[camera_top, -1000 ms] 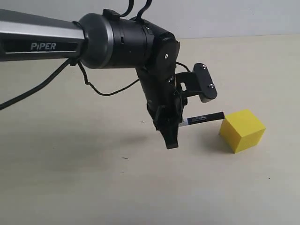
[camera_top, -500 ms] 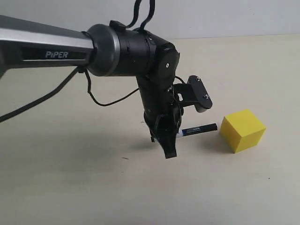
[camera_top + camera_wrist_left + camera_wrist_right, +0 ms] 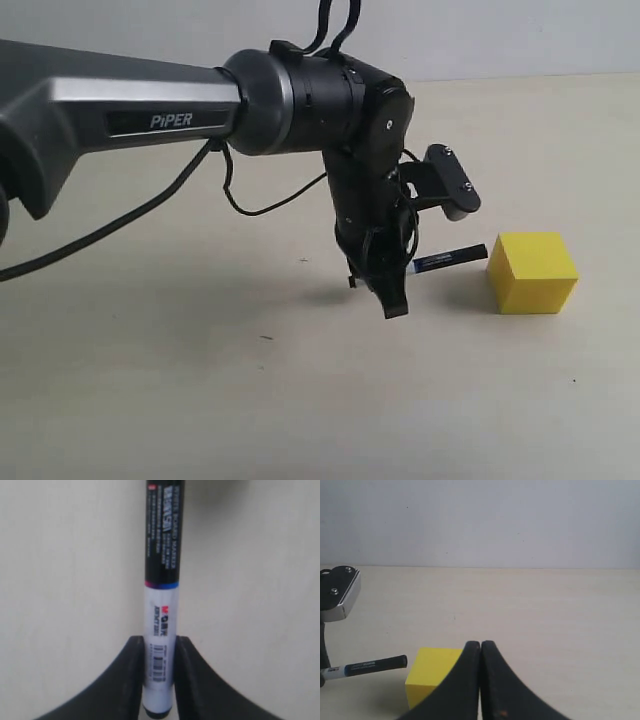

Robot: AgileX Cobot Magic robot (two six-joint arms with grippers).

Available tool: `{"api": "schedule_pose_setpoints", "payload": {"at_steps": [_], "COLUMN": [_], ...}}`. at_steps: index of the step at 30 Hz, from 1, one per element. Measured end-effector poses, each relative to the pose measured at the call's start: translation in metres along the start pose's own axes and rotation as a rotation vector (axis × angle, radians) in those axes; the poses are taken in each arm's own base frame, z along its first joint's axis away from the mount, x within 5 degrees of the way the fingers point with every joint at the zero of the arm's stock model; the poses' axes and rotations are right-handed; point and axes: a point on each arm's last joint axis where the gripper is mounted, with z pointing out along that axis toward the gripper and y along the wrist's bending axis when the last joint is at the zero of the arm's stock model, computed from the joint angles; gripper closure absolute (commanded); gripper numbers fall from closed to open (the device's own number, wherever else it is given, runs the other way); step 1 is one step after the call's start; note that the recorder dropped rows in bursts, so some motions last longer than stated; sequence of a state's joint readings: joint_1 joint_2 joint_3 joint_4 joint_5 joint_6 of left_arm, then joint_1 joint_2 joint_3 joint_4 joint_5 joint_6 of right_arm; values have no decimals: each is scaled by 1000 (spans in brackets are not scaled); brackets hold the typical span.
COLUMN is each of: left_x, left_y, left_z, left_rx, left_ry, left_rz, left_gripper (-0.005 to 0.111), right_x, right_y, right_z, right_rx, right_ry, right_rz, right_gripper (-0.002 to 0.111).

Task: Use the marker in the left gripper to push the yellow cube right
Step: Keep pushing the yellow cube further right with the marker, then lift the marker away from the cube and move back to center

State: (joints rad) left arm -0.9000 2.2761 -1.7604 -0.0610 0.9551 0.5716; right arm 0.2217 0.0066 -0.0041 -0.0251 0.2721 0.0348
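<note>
Yellow cube (image 3: 533,272) sits flat on the bare counter (image 3: 200,400). Left pincer (image 3: 390,297) hangs to the left of the cube, near it, pointing down at the counter and clamped on the white barrel end of the marker (image 3: 450,259). The left wrist view shows both fingers (image 3: 125,680) pressed against the barrel. Marker lies roughly level, long axis running from the pincer toward the cube, black cap end leading. Cap end is just beside the cube's left face, up near its top edge. Touching or a hair apart, cannot tell from the exterior view; the right wrist view seems to show a sliver of counter between them. So the cube is to the right of the left pincer and in line with the marker, the same way the push went. Judgement: cube already pushed right, next move is drawing the left arm back leftward, away from the cube. Right pincer (image 3: 480,652) is closed, fingers together, holding nothing. It is out of the exterior view, so how near the cube it is, cannot tell
</note>
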Motion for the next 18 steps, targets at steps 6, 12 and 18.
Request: {"api": "schedule_pose_setpoints", "payload": {"at_steps": [6,12,18], "left_x": [4,8,16], "left_y": [-3,-3,6], "left_z": [0,0,-10], "left_rx": [31,48,55], "left_ry": [49,77,99], "left_rz": [-2,-26,-103], "left_gripper": [107,107,107], "right_x": [0,0,0], "right_y": [0,0,0], "right_z": [0,0,0], "right_rx": [0,0,0], "right_ry": [0,0,0], "right_rz": [0,0,0], "right_gripper": [108,108,108]}}
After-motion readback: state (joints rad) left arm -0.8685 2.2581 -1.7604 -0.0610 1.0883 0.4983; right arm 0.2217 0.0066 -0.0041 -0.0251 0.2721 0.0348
